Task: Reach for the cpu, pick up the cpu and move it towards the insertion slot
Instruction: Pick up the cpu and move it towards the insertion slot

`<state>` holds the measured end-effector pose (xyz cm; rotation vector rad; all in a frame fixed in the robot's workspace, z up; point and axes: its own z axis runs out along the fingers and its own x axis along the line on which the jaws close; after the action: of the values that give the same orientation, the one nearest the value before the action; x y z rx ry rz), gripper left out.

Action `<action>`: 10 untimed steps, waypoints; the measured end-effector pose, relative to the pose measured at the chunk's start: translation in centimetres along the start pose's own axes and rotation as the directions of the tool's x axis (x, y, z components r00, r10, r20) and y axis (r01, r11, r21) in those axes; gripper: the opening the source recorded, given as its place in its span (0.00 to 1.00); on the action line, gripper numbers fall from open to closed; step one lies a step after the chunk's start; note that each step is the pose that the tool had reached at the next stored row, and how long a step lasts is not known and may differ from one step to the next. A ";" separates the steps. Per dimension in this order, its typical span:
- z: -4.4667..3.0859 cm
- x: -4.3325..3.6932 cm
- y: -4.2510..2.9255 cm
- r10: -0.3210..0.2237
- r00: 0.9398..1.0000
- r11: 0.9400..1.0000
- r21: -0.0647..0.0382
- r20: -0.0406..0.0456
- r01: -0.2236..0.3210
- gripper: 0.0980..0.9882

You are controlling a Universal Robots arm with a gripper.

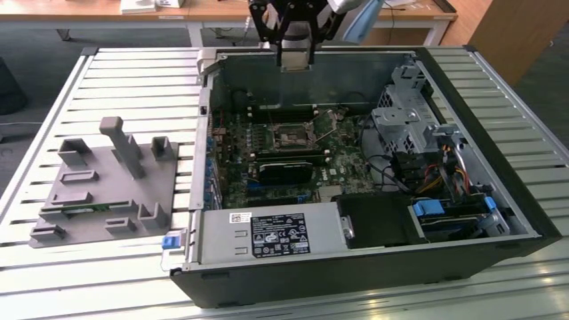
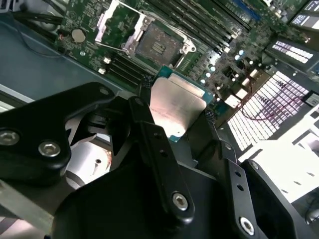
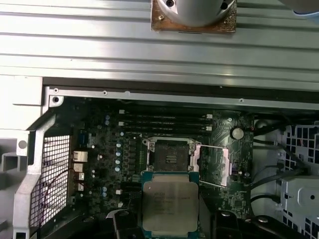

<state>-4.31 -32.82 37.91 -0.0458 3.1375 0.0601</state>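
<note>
Carrying the cpu toward the insertion slot, with the pick already made.

My pincer [image 2: 177, 117] was pinching the cpu [image 2: 175, 105] by 2 opposite edges, high above the open computer case [image 1: 462, 160] near its far wall; I judged the carry part done, and the next move would call for squaring the chip over the insertion slot [image 3: 169, 154], dark-centred, with a silvery frame, near the motherboard's [image 3: 99, 149] middle. The cpu showed a flat, shiny silver top with a thin pale-green rim.

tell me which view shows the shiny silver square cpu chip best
The first wrist view: the shiny silver square cpu chip faces the camera, just short of the open insertion slot. The second wrist view shows it tilted, between the gripper fingers.
</note>
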 end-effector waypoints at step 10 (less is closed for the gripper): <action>0.08 -2.05 -0.02 0.003 1.000 1.000 0.000 0.000 -0.003 0.49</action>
<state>-2.26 -32.78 37.85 -0.0405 3.1373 0.0601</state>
